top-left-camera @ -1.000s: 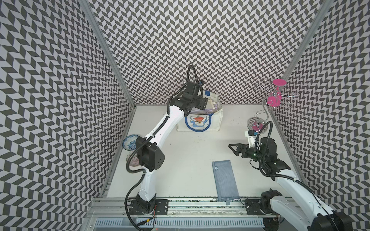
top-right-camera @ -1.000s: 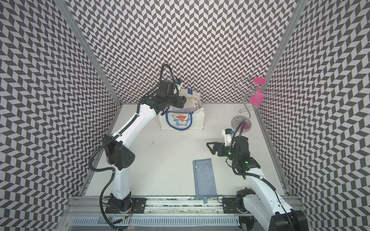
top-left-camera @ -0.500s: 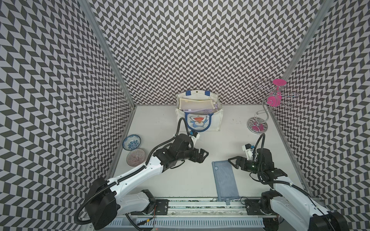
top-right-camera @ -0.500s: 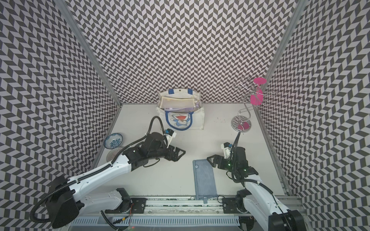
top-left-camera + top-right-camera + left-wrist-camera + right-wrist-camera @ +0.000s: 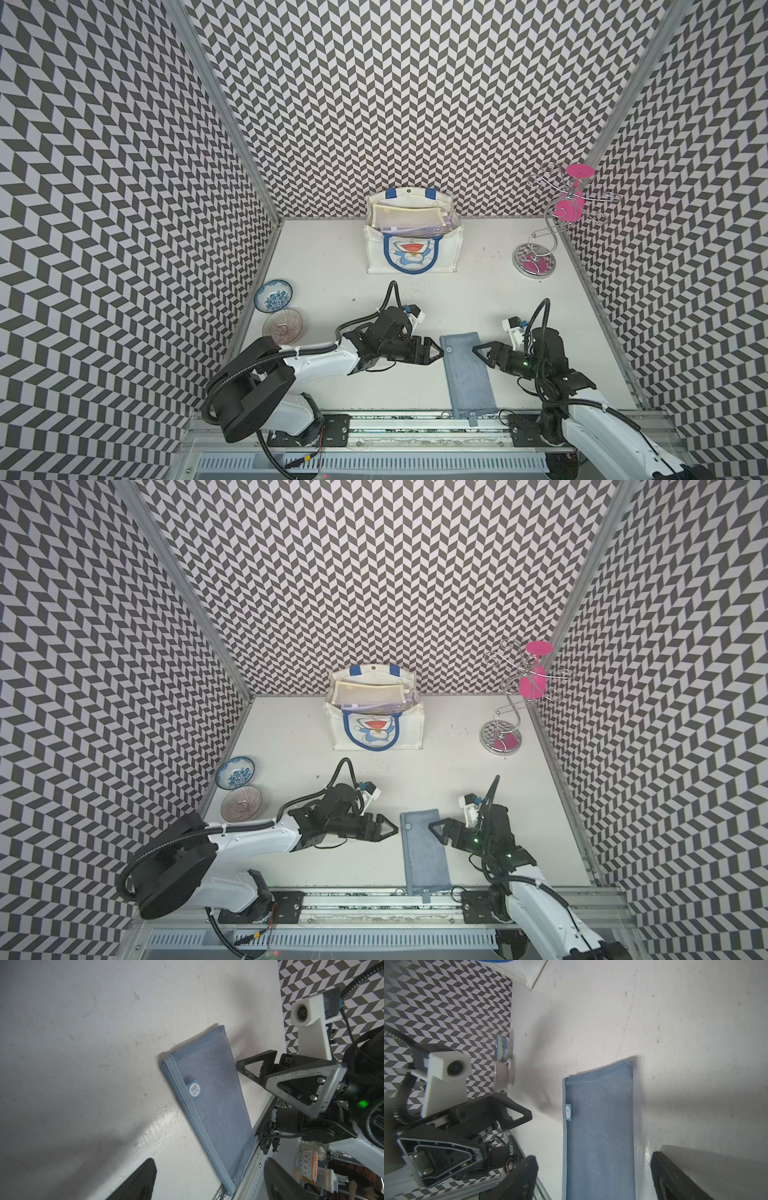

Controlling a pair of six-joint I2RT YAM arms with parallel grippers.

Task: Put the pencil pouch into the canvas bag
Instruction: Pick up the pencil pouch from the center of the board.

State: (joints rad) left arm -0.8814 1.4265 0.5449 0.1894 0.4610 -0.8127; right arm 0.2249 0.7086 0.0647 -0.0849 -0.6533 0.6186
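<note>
Two bowls (image 5: 273, 295) by the left wall. Left jaws wide open, empty, tips just at the left edge of the pouch (image 5: 467, 374). Pouch lies flat on the counter (image 5: 332, 270), front centre, near end over the rail. Right jaws wide open, empty, tip at its right edge. Bag (image 5: 442, 253) upright at the back, well apart.

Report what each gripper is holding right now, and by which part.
Nothing is held. The left gripper and right gripper are both open, one at each long side of the pencil pouch, which lies flat on the table.
</note>
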